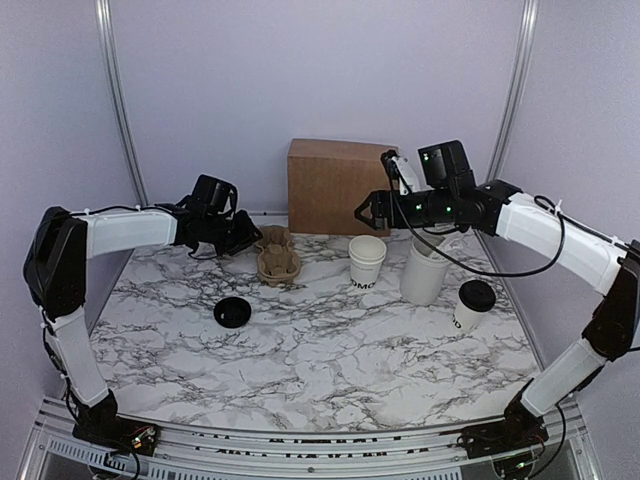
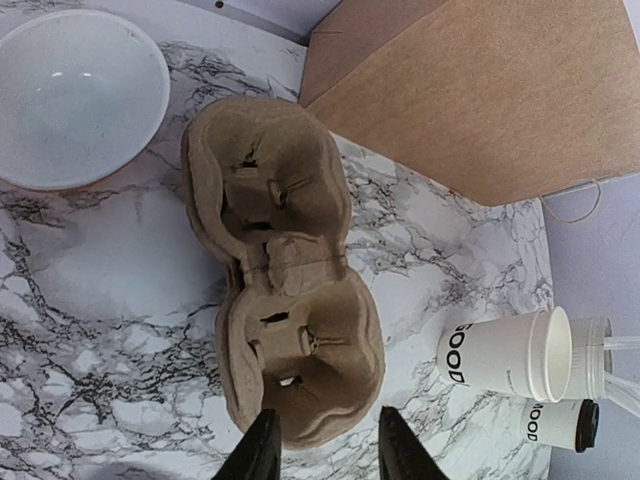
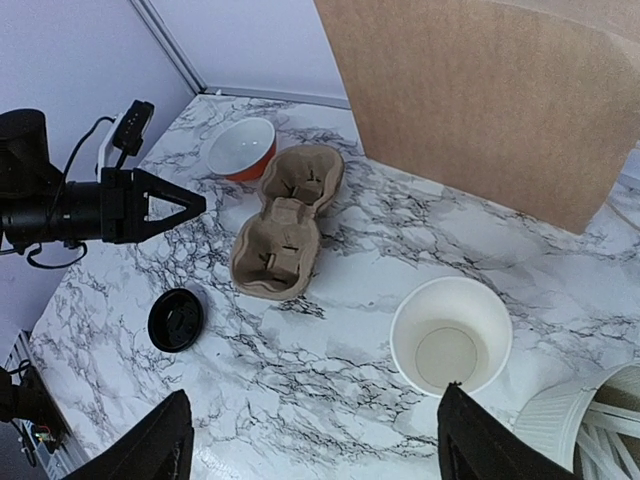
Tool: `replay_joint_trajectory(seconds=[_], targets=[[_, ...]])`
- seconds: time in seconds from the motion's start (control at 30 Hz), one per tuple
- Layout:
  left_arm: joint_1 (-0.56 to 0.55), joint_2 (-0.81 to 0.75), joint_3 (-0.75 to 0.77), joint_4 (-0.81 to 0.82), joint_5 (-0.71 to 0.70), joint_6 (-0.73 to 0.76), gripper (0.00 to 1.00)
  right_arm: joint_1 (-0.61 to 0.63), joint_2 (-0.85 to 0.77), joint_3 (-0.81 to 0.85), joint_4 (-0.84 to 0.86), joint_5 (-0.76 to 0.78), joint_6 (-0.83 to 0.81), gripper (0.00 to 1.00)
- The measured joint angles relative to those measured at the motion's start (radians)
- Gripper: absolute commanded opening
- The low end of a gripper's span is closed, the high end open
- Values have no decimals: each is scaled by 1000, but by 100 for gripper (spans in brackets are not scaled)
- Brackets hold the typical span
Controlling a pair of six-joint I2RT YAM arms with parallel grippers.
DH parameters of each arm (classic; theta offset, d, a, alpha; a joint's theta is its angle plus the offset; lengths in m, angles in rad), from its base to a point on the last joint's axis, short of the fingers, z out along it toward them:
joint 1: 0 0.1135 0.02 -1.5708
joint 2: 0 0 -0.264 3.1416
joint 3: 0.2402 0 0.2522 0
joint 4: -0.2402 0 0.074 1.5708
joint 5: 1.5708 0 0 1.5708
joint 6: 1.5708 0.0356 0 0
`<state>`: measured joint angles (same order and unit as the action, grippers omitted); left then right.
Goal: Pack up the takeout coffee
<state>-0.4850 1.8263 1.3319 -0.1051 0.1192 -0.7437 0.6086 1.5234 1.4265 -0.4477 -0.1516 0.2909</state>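
The takeout coffee (image 1: 474,304), a white paper cup with a black lid, stands at the right of the marble table; it also shows in the left wrist view (image 2: 560,424). A brown two-cup pulp carrier (image 1: 278,257) lies at the back left (image 2: 285,300) (image 3: 288,220). My left gripper (image 1: 248,238) is partly open and empty, its fingers (image 2: 262,452) just short of the carrier's near end. My right gripper (image 1: 364,212) is open wide and empty (image 3: 315,450), held above a lidless white cup (image 1: 367,262) (image 3: 450,335). The takeout coffee is out of the right wrist view.
A brown cardboard box (image 1: 335,185) stands at the back. A frosted tumbler with sticks (image 1: 424,270) stands between the two cups. A loose black lid (image 1: 232,312) lies on the table's left. A red bowl (image 3: 242,147) sits left of the carrier.
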Motion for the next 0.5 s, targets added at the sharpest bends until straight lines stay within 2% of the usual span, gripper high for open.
replay_joint_trajectory(seconds=[0.23, 0.5], targets=[[3, 106, 92, -9, -22, 11, 31, 0, -58, -62, 10, -24, -6, 80], [2, 174, 103, -17, -59, 2, 29, 0, -174, -152, 6, -18, -16, 81]])
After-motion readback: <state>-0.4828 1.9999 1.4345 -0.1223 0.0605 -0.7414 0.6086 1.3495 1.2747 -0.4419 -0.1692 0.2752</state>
